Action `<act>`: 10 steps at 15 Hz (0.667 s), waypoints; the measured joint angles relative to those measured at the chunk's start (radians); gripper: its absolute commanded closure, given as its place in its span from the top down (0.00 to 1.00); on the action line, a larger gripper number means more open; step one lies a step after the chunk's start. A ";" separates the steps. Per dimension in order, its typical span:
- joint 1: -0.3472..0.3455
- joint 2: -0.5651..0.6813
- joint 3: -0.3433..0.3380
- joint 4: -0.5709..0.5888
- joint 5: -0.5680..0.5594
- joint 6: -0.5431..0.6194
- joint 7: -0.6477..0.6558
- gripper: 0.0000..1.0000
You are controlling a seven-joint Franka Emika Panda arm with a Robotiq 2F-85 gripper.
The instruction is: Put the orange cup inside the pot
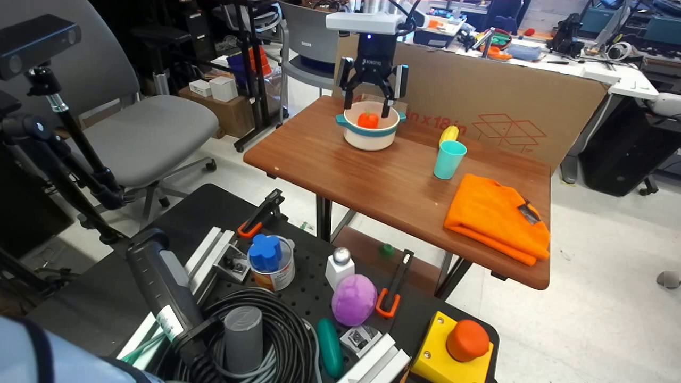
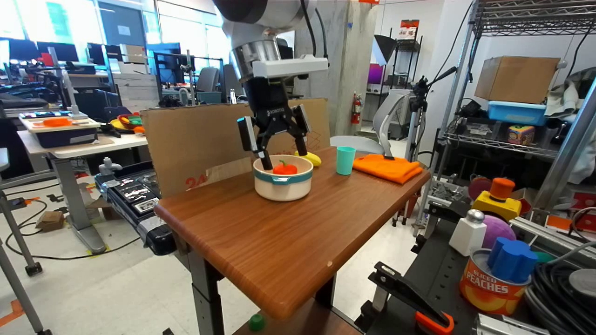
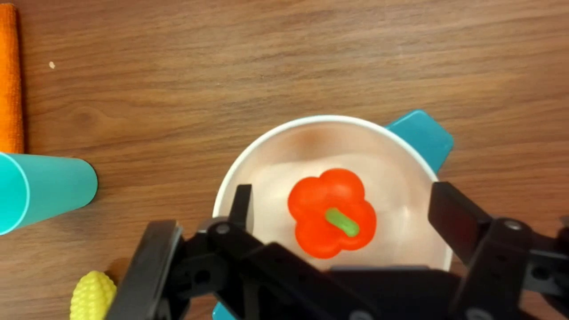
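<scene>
An orange-red pepper [image 3: 328,202], which we take for the task's object, sits inside the pot [image 2: 283,190] below the wide-spread, empty tool [image 1: 367,110], whose fingers [image 3: 242,204], we judge, could snag the rim [image 3: 329,118] and drag the pot if swung sideways before rising clear.

An orange-red pepper [image 3: 311,211] sits inside the pot [image 2: 283,191].

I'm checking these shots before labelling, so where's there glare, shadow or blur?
In an exterior view, the windows are largely blown out white; in the wrist view, a pale glint shows inside the pot, a soft shadow lies beside the toy corn, and the gripper looks dark and slightly out of focus.
</scene>
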 measured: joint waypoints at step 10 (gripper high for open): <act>0.018 -0.360 0.027 -0.366 -0.001 0.146 -0.018 1.00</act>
